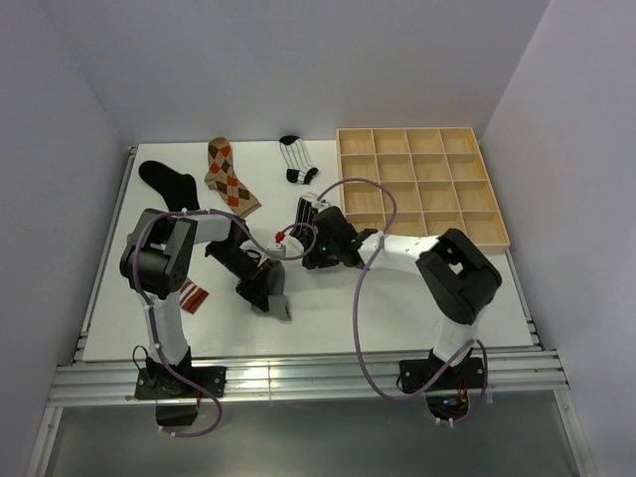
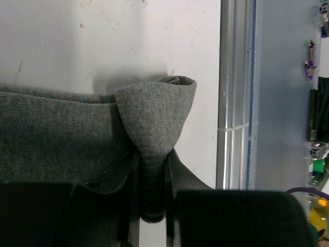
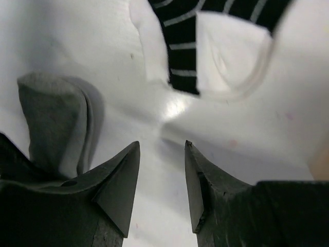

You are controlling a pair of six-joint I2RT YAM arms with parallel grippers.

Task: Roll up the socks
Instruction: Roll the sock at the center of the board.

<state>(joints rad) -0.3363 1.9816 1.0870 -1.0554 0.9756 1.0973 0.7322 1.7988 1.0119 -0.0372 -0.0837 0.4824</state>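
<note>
My left hand point(image 2: 152, 167) pinches a fold of the grey sock point(image 2: 61, 128) near the surface's point(image 2: 103, 41) front edge; my right hand point(image 3: 162, 175), jaws parted, holds nothing.

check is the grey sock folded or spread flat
Partly folded: the left end effector pinches a bunched fold of the grey sock that flares into a cone, the rest lying flatter.

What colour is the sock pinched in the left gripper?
Plain grey sock, pinched in the left gripper; clearest in the left wrist view.
</note>
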